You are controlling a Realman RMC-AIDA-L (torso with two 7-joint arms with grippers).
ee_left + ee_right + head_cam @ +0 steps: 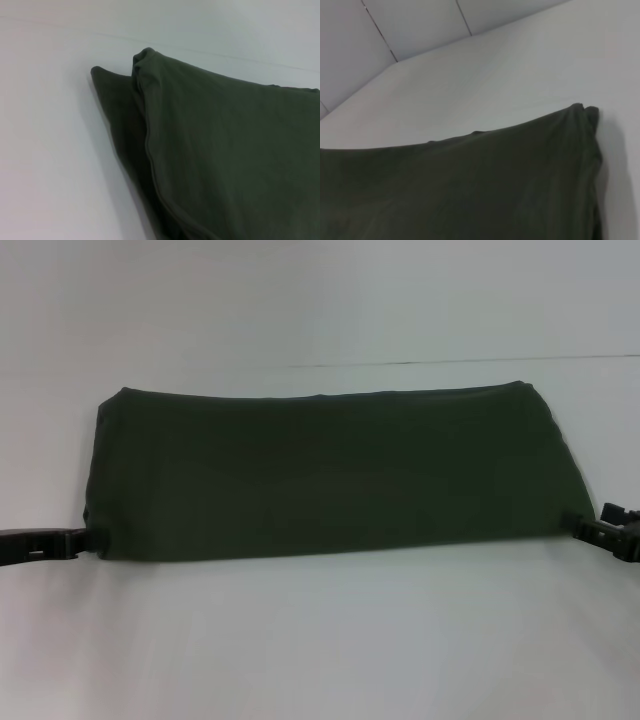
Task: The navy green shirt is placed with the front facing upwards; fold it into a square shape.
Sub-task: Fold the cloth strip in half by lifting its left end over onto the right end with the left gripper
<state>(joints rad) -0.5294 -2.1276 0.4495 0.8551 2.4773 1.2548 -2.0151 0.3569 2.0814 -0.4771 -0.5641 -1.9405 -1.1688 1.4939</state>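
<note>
Nearest the camera, bare white table (320,640) fills the bottom of the frame. Just above it, the left gripper (85,540) sits at the lower-left corner of the navy green shirt (330,475), and the right gripper (580,525) at the lower-right corner; whether the jaws are clamped on cloth I cannot tell, they're tucked at the hem. The shirt lies mid-frame as a wide folded band, plain side up, layered edges showing in the wrist views. Risk here, I'd say: if one corner slips or the arms move unevenly, the layers skew and the square is lost. Beyond, more table.
</note>
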